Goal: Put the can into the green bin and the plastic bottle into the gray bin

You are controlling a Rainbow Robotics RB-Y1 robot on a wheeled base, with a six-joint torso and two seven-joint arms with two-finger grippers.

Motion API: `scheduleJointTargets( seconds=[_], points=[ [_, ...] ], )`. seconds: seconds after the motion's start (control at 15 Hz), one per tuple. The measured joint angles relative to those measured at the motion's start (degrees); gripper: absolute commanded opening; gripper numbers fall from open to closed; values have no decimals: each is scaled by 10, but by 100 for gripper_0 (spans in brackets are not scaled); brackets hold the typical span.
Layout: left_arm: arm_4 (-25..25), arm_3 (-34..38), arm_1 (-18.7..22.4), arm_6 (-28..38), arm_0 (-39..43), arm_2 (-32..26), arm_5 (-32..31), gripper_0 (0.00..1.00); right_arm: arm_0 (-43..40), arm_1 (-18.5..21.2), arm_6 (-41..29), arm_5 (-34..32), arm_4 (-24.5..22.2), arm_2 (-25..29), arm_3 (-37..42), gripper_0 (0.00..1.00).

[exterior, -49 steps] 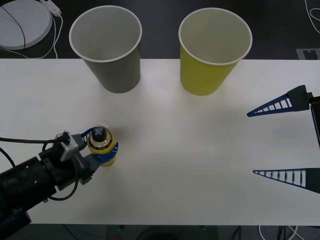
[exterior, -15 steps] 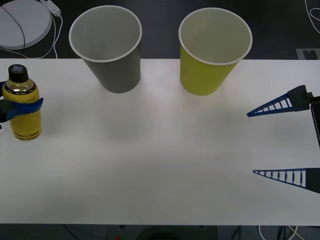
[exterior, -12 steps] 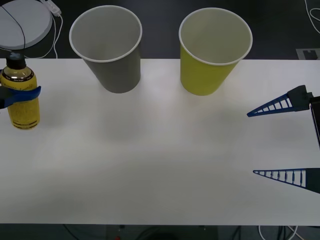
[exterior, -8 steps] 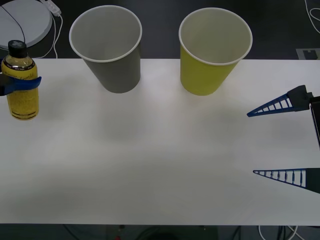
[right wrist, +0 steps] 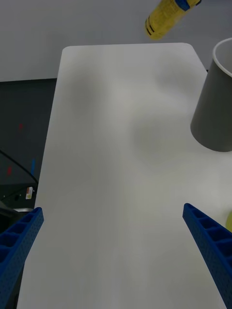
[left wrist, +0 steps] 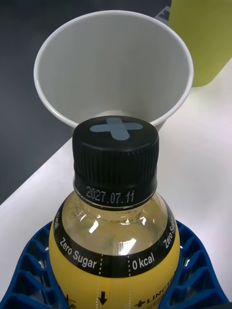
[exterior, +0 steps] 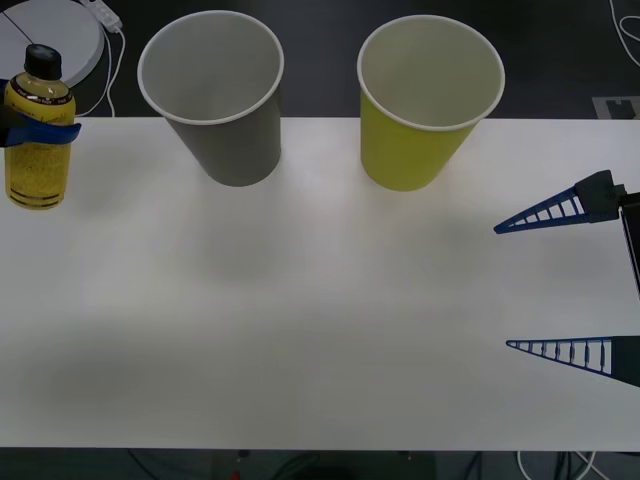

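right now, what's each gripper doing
Left gripper: closed on the plastic bottle, held above the table's left end.
Right gripper: open, empty, at the table's right side.

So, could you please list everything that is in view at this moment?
plastic bottle: one, yellow with black cap, held upright above the table's far left corner.
gray bin: one, gray, far edge, left of centre.
green bin: one, yellow-green, far edge, right of the gray bin.
table: one, white.
round disc: one, white, on the floor beyond the table.
left gripper: blue, clamped around the bottle.
right gripper: blue, jaws apart, right edge.
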State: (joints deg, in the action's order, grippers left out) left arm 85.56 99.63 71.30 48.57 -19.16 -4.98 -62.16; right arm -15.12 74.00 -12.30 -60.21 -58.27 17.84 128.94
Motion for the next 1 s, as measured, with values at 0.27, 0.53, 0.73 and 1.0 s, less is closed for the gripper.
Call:
scheduleJointTargets(
  seconds=[0.27,0.53,0.73,1.0],
  points=[
    [-17,-39,26,9,-89,69,-42,0,0,0,0,0,0,0,0,100],
    [-39,-66,75,17,-198,184,-53,0,0,0,0,0,0,0,0,100],
    [-68,-102,96,15,-298,289,-54,0,0,0,0,0,0,0,0,100],
    [-84,-144,109,10,-433,405,-108,0,0,0,0,0,0,0,0,100]
  ],
)
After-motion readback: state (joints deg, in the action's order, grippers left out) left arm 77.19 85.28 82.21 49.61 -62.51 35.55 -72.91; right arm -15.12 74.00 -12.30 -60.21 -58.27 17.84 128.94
